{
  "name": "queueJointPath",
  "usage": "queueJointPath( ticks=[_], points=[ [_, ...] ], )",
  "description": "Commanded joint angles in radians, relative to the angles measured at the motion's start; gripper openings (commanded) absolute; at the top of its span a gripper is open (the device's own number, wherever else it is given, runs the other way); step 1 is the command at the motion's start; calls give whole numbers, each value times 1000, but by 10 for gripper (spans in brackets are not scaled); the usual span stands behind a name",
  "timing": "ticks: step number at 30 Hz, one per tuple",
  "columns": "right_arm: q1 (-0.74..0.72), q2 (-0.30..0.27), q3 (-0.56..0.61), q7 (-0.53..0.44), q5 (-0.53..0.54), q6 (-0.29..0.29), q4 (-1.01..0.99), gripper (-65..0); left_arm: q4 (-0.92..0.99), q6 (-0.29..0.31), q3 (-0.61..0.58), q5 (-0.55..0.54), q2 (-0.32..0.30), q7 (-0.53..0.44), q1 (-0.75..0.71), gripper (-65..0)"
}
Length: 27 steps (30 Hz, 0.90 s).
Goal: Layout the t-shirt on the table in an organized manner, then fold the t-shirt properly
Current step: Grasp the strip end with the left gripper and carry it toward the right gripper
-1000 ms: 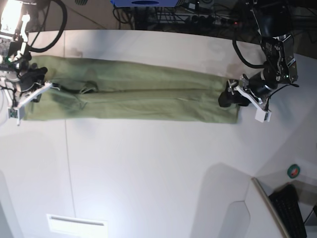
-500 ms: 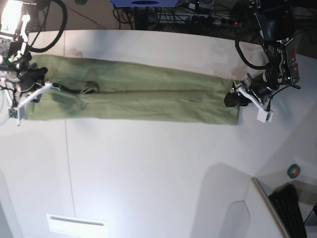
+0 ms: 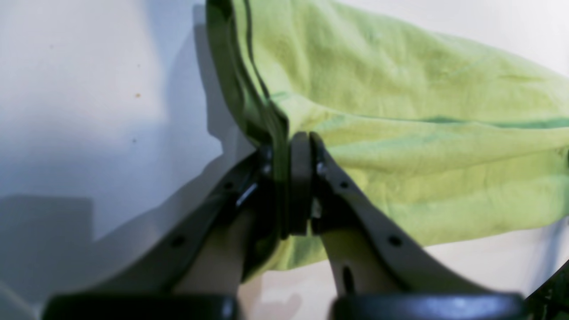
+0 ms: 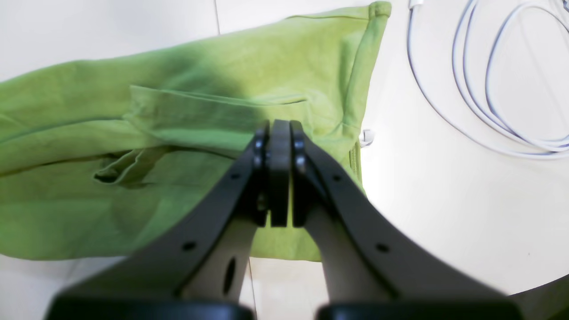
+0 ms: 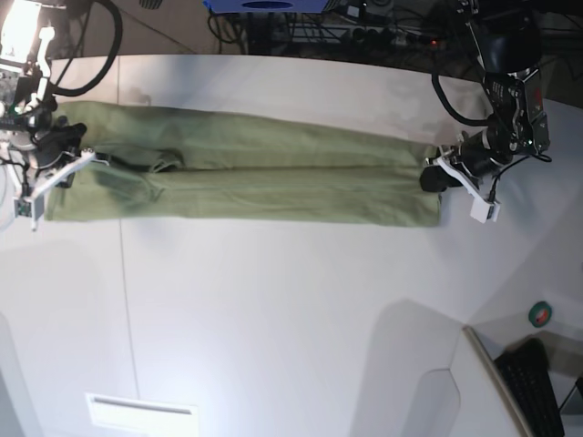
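the t-shirt (image 5: 246,177) lies folded into a long band across the far part of the white table (image 5: 273,319). the left claw (image 3: 289,178) pinches the shirt's hem edge, while the right claw (image 4: 279,171) is closed over the sleeve end.

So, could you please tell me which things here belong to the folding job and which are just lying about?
Part of the job:
- t-shirt
- table
- left tool, shut on the shirt's edge
- right tool, shut over the shirt

Lying about:
- white cable
- keyboard
- green and red disc
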<state>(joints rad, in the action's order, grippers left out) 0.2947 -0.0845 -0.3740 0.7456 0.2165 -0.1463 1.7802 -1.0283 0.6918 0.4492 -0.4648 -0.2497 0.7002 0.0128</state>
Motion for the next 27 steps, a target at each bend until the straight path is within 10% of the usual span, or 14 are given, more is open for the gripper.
queueJointPath(
  ticks=[1,27],
  points=[
    [-5,-11,-7,-18,1,-2,14,-650,-42,6,7,-15,-18,-18,11,-650],
    [-7,-10,-4,-18,1,-2,14,-650,-650,-57,-309,-15,-17,-14,-210,-650]
  ],
)
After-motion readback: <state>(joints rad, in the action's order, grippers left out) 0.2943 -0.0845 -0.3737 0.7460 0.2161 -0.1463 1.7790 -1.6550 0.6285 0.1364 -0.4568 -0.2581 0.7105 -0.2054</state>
